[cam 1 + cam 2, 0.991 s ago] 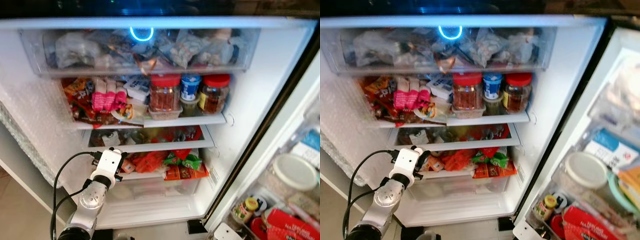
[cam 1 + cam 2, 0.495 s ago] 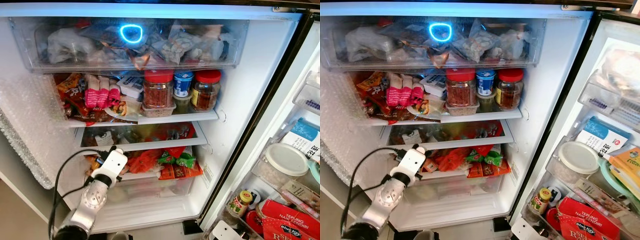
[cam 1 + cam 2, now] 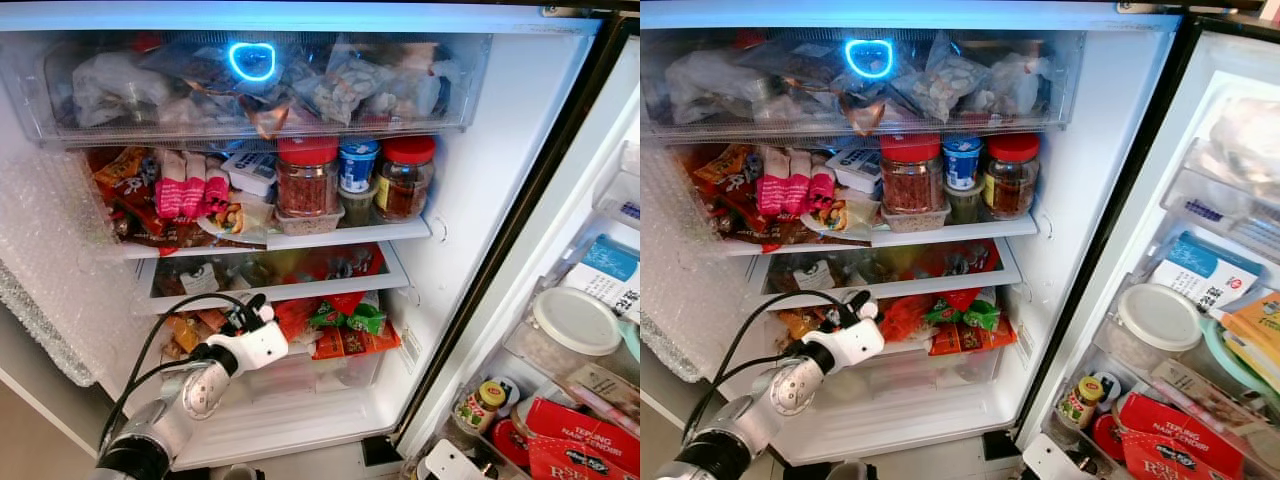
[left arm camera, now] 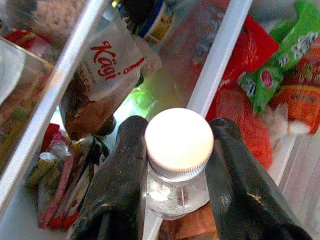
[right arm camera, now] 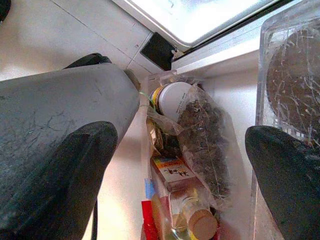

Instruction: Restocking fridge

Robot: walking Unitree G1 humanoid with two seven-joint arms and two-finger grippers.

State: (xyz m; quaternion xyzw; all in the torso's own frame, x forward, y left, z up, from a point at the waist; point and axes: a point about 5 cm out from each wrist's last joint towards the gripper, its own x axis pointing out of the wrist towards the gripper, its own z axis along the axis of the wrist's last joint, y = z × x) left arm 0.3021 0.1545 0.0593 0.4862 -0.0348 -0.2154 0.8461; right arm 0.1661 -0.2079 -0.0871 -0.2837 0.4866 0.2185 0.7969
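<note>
My left gripper [image 3: 250, 318] has swung right since a moment ago and now reaches onto the lower fridge shelf [image 3: 290, 351], its fingers [image 4: 120, 180] clamped on a white-capped clear bottle [image 4: 178, 155] beside red and green snack packets [image 3: 340, 325]; my right gripper [image 5: 180, 170] hangs wide open near the door bins

The silver left arm [image 3: 170, 420] reaches up from the near left with its white wrist [image 3: 255, 348] bent toward the right, the left gripper [image 4: 176, 165] clamped with both black fingers [image 4: 120, 180] closed on a bottle, while the right gripper [image 5: 180, 165] hangs with fingers spread wide.
</note>
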